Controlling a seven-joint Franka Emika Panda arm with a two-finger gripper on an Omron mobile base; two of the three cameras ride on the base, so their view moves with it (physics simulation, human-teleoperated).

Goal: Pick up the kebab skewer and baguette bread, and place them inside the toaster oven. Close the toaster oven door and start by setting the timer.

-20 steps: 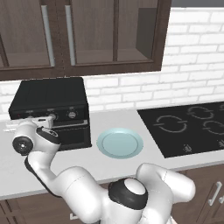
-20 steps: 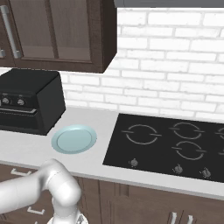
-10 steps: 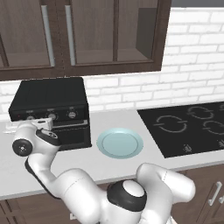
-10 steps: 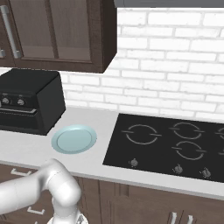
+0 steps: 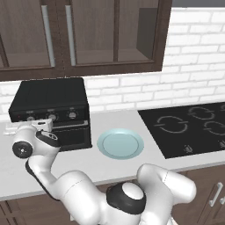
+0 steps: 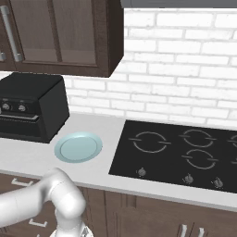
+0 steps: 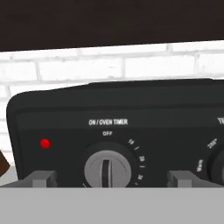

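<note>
Facing the front of the toaster oven (image 5: 50, 103), the gripper (image 7: 106, 178) has its two fingertips wide apart, with nothing between them, and the timer knob (image 7: 107, 168) sits straight ahead in the gap. I think the hand is held this way so that the fingers can come on both sides of the knob and turn it. The grip bar of the knob stands upright, toward the word OFF above it, so the timer is probably not set yet. A small red light (image 7: 44, 143) is to the left of the gripper, and part of a second knob (image 7: 217, 166) is to the right. The toaster oven door (image 5: 69, 135) below the knobs looks shut. The oven is a wide box, its long side along the wall. The blue plate (image 5: 120, 143) lies on the counter, off to the right of the hand, bare.
</note>
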